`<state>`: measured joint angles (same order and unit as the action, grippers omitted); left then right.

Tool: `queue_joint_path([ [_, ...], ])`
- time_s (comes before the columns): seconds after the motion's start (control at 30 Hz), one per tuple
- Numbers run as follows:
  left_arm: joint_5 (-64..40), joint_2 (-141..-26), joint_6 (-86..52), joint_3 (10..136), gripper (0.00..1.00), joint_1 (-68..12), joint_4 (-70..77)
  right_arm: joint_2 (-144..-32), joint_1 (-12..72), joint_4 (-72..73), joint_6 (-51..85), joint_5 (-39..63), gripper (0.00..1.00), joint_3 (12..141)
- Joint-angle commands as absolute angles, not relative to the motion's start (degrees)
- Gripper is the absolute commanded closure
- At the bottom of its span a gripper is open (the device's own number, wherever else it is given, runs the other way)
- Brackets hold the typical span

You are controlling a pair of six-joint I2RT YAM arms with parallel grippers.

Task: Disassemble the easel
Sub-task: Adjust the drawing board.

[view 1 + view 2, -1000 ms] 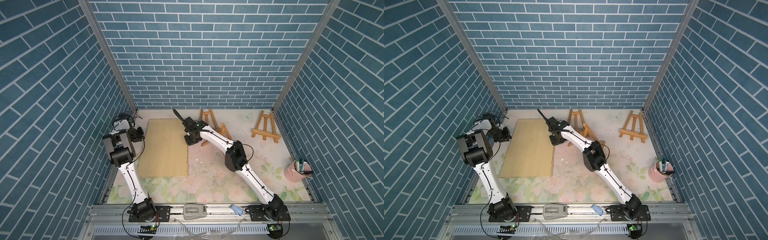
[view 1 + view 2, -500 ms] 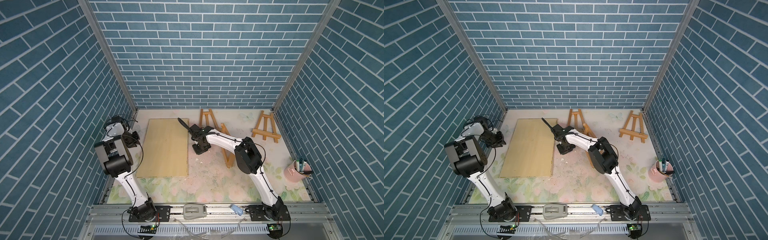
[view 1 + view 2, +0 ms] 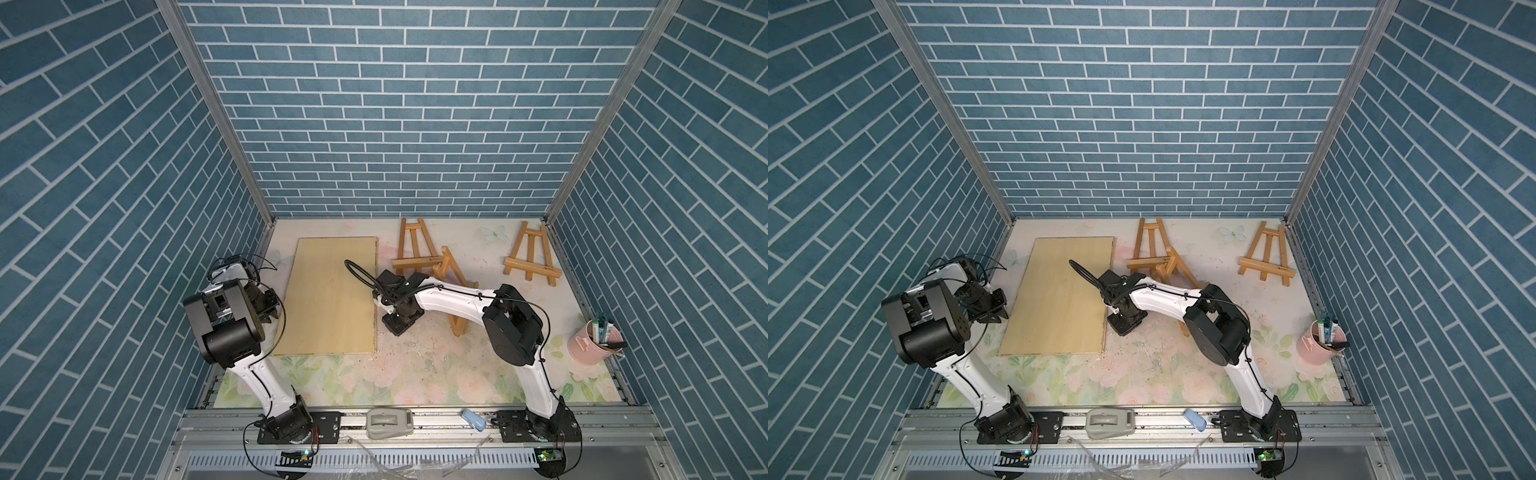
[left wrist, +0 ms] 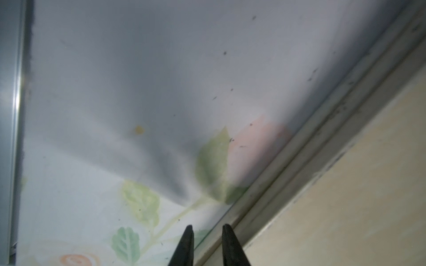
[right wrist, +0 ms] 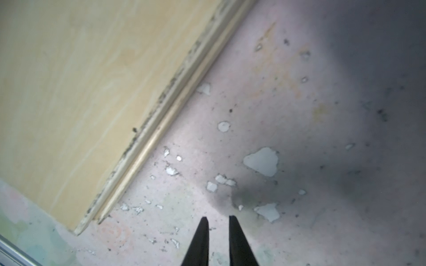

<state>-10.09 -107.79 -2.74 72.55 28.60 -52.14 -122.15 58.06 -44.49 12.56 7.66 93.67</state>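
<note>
A pale wooden board (image 3: 332, 299) lies flat on the flowered mat (image 3: 415, 365), towards the left and back of the floor. The right gripper (image 3: 399, 325) points down at the mat just beside the board's right long edge. In the right wrist view its two dark fingertips (image 5: 204, 228) stand a little apart with only a narrow gap, and nothing is between them. Below the tips the mat is worn and flecked with pale chips, and the board's edge (image 5: 161, 119) runs past at a slant. The left gripper (image 3: 270, 307) sits on the other side of the board, between its left long edge and the side wall. In the left wrist view its tips (image 4: 189, 235) are likewise slightly parted and empty, poised over a printed leaf and close to the board's edge (image 4: 299, 179). Neither gripper touches an easel. One easel (image 3: 413, 249) is at the back, near the board's far right corner. A second easel (image 3: 451, 270) leans against it or overlaps it, and its long legs pass under the right forearm. A third easel (image 3: 532, 257) is well apart, near the back right corner. In both top views a pink cup (image 3: 1316, 345) holding pens stands by the right wall.
</note>
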Motion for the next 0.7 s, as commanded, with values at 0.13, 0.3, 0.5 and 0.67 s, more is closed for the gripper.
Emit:
queue_joint_path([
  [0.13, -10.28, -106.34, -1.41, 70.72, 0.76, 28.83, -52.21, -124.41, 59.97, -42.92, 9.36, 9.16, 0.82, 95.1],
  [0.3, -10.83, -106.56, -1.19, 69.36, 0.76, 28.83, -51.61, -127.6, 60.39, -44.1, 8.99, 9.29, 0.82, 98.14],
  [0.5, -11.64, -106.54, -0.92, 67.86, 0.76, 28.91, -50.82, -129.12, 61.05, -45.07, 8.01, 9.84, 0.82, 100.16],
  [0.67, -12.37, -106.61, -0.88, 67.82, 0.76, 28.83, -50.87, -130.32, 61.67, -45.88, 7.74, 10.32, 0.82, 101.92],
])
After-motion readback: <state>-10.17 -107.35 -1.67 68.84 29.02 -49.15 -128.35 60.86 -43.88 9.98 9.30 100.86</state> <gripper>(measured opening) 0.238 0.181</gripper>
